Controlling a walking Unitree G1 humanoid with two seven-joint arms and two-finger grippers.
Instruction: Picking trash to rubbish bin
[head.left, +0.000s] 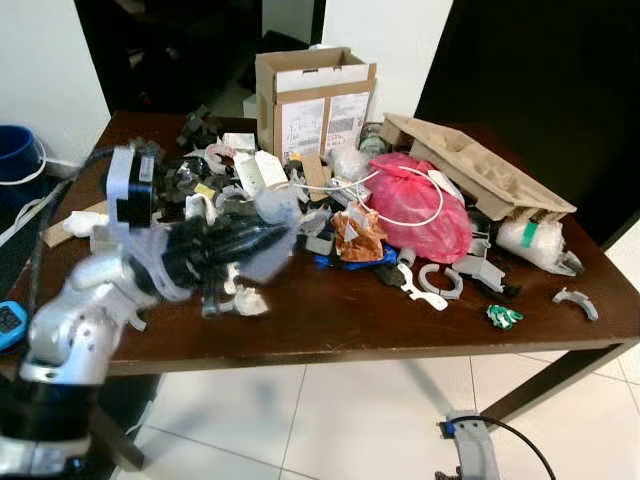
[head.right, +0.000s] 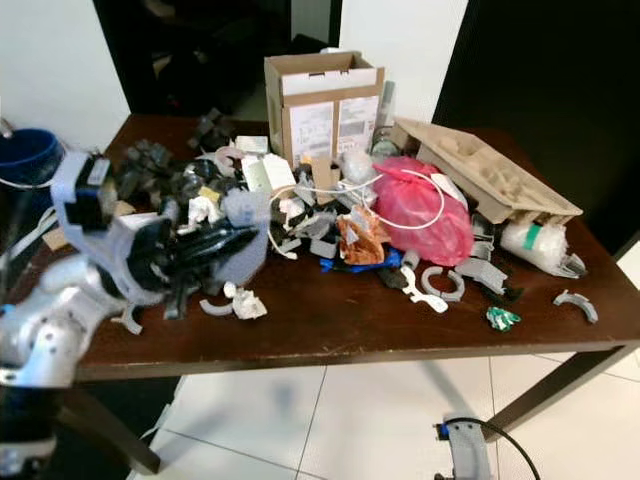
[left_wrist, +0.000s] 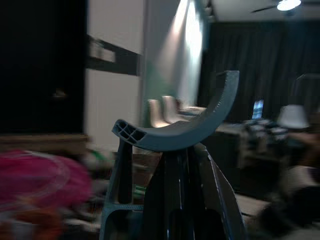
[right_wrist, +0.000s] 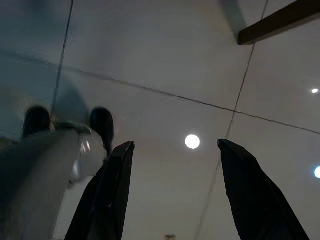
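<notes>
A dark wooden table (head.left: 330, 335) is heaped with trash: a pink plastic bag (head.left: 415, 215), a crumpled orange wrapper (head.left: 356, 236), and several grey and white plastic pieces (head.left: 436, 284). My left gripper (head.left: 278, 238) hovers over the table's left part, shut on a curved grey plastic piece (head.left: 268, 262). In the left wrist view that ribbed arc (left_wrist: 175, 132) sits clamped between the black fingers (left_wrist: 200, 170). A blue bin (head.left: 18, 150) stands on the floor beyond the table's left end. My right gripper (right_wrist: 175, 145) hangs low over the floor tiles, open and holding nothing.
An open cardboard box (head.left: 315, 95) stands at the table's back, with a brown pulp tray (head.left: 480, 165) to its right. A small green scrap (head.left: 503, 317) and a grey clip (head.left: 577, 300) lie near the front right edge. White tiled floor (head.left: 350, 420) lies before the table.
</notes>
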